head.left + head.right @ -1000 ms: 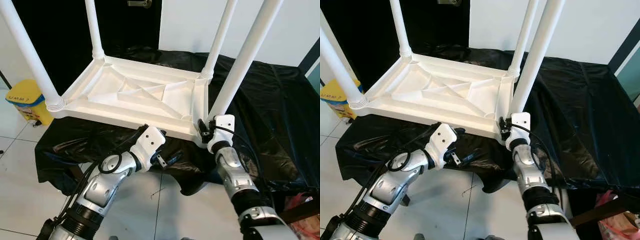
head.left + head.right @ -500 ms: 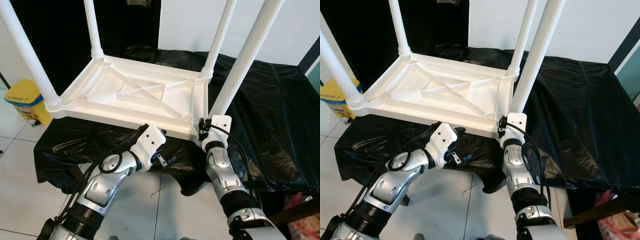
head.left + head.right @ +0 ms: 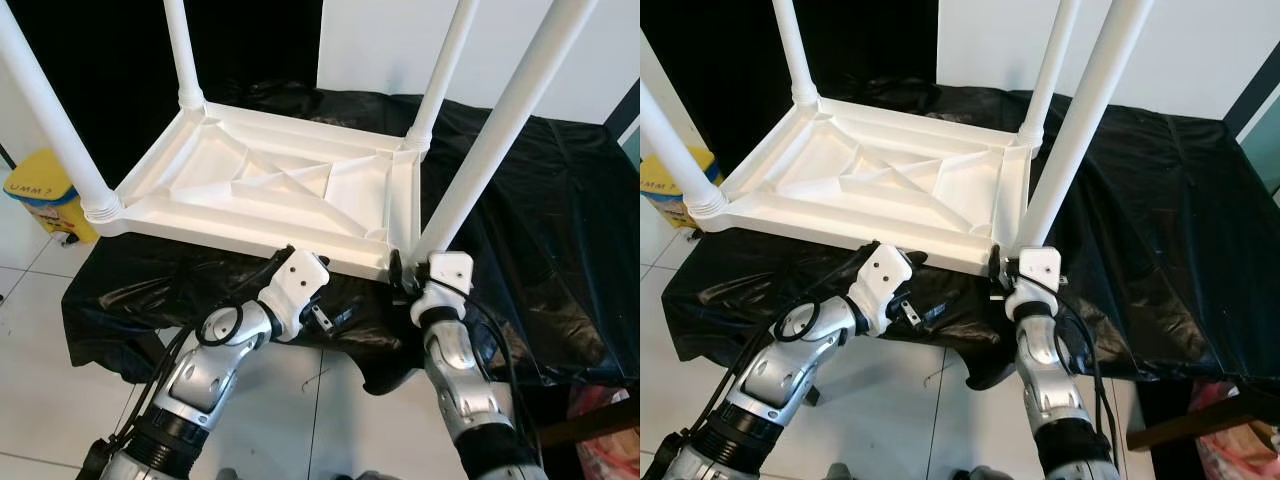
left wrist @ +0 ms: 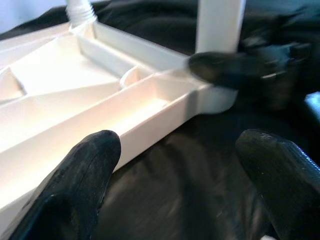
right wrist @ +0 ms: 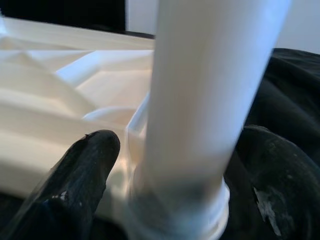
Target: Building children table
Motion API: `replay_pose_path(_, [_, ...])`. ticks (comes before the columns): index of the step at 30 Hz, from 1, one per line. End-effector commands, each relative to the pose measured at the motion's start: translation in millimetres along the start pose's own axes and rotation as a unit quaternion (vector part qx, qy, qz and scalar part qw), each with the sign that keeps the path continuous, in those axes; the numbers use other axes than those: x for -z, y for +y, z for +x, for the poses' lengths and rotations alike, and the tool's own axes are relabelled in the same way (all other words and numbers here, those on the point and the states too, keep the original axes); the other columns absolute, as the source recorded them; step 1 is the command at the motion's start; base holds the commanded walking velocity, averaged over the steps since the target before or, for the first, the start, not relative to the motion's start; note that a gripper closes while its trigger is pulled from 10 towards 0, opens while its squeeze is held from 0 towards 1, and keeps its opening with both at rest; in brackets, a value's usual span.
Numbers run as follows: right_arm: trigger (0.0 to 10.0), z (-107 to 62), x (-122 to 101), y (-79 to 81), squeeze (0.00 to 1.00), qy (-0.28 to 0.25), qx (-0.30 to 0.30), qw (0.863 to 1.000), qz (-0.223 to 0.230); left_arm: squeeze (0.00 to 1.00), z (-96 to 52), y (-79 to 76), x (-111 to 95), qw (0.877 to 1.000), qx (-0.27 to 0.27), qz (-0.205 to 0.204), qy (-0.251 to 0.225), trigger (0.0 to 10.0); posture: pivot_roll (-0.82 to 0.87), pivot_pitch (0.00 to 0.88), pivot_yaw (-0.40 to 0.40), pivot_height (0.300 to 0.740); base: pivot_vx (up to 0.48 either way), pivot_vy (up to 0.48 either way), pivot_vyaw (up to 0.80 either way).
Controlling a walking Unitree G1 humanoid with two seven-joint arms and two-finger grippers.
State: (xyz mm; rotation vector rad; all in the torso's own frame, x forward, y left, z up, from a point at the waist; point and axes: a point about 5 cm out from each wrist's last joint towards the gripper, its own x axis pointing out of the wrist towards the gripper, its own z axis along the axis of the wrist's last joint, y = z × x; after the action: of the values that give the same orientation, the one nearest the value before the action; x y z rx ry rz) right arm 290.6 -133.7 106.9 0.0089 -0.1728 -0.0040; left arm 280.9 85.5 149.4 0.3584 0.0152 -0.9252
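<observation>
Fingers of the right gripper [image 5: 165, 200] sit one on each side of the near-right leg [image 3: 500, 140], low down where the leg meets the table top [image 3: 270, 190]. They are spread wide enough for the leg to fit between them, but I cannot tell if they squeeze it or only sit beside it. The left gripper [image 4: 180, 175] is open wide and holds nothing. It hangs just beside the near edge of the table top, above the black sheet [image 3: 560, 220].

The white table lies upside down on the black sheet, with all four legs pointing up. The near-left leg [image 3: 45, 110], far-left leg [image 3: 180, 50] and far-right leg [image 3: 440, 70] stand at the other corners of the table top.

The table looks like hard, smooth plastic. It is likely light and stiff. The round legs may slip in the fingers. Low on a leg, close to the table top, seems the best place to hold, because a grip high up could bend or tip it.

A yellow bin [image 3: 45, 200] stands on the floor left of the table top. The black sheet is crinkly and shiny, so the table could slide on it.
</observation>
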Motion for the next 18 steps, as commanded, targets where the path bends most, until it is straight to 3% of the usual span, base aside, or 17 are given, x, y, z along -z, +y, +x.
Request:
replay_pose_path(1, [10.0,-8.5,-1,-2.2,0.00,0.000,-0.015,1.000,-0.006,0.00,-4.9,6.6,5,0.999,-0.033,0.002,0.010,10.0,0.06,0.127,-0.111,0.740,0.000,0.000,0.00])
replay_pose_path(3, [10.0,-21.7,0,-6.0,0.00,0.006,-0.033,0.999,-0.017,0.00,-12.6,15.9,9,0.999,-0.049,0.009,0.021,10.0,0.06,0.128,-0.110,0.740,0.000,0.000,0.00])
replay_pose_path(11, [10.0,-34.5,2,-9.7,0.00,0.021,-0.061,0.998,-0.021,0.00,-19.9,26.9,13,0.997,-0.070,0.017,0.034,10.0,0.06,0.129,-0.104,0.740,0.000,0.000,0.00])
replay_pose_path(13, [10.0,-37.7,3,-6.9,0.00,0.025,-0.079,0.996,-0.018,0.00,-21.2,30.1,15,0.996,-0.075,0.021,0.039,10.0,0.06,0.128,-0.101,0.740,0.000,0.000,0.00])
replay_pose_path(14, [10.0,-44.9,3,5.1,0.00,0.033,-0.139,0.990,-0.004,0.00,-24.6,39.8,17,0.994,-0.093,0.029,0.046,10.0,0.05,0.126,-0.098,0.740,0.000,0.000,0.00])
replay_pose_path(18, [10.0,-47.6,3,15.1,0.00,0.038,-0.183,0.982,0.005,0.00,-26.6,46.8,18,0.993,-0.104,0.032,0.050,10.0,0.05,0.126,-0.096,0.740,0.000,0.000,0.00])
